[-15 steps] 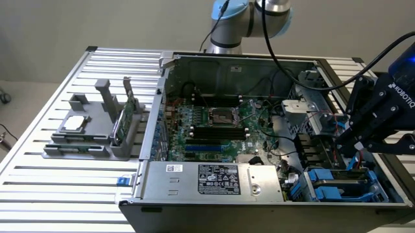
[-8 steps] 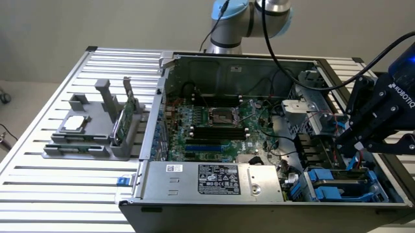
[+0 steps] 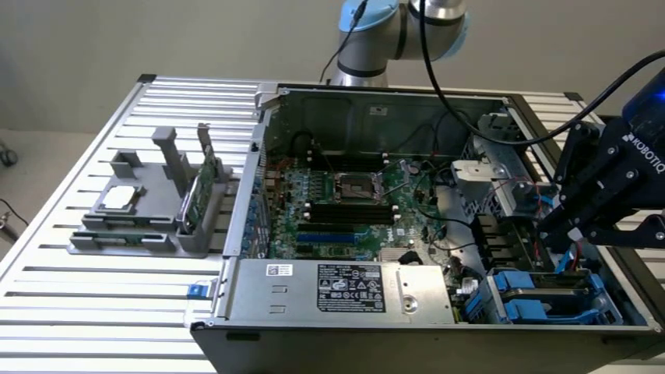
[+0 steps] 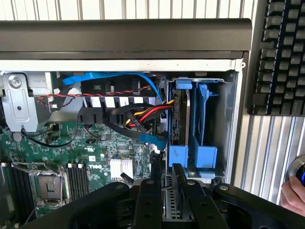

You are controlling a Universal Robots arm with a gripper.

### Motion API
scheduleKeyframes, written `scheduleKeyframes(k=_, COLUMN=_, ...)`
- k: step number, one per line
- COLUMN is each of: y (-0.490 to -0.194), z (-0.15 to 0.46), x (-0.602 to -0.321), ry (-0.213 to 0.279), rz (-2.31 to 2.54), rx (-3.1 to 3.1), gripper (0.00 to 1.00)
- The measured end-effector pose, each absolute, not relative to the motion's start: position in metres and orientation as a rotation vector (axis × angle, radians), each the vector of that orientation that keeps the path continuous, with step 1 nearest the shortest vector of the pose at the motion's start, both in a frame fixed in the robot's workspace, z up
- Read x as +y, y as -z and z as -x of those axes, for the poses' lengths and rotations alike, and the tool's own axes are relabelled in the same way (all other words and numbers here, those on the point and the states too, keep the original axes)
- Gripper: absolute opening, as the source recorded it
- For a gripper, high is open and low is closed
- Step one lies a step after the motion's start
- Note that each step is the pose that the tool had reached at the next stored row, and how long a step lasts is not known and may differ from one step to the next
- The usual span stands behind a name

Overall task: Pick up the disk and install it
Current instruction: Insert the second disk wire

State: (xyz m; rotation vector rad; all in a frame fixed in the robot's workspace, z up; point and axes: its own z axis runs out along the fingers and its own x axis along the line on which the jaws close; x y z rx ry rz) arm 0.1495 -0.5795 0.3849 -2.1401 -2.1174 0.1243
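Hovering over the open PC case (image 3: pixel 488 101) on the slatted surface (image 3: pixel 104 296), the arm's pincer (image 3: pixel 566 230) (image 4: pixel 169 200) hangs just above the blue drive bay (image 4: pixel 205 124) at the exterior view's right. The disk (image 4: pixel 178 114) stands on edge inside that bay, beside red, yellow & black cables (image 4: pixel 143 117). Pincer state: part open. A hand (image 4: pixel 293 195) shows nr the keyboard (image 4: pixel 281 57).

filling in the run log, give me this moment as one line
pincer: above drive bay | disk: on edge in its blue frame, in the bay
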Motion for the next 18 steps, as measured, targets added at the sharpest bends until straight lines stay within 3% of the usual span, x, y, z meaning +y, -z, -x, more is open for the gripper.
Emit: scheduleKeyframes(k=18, y=-0.377, z=-0.161, x=-0.579, ry=-0.123, rz=2.14, rx=-2.117, gripper=0.25)
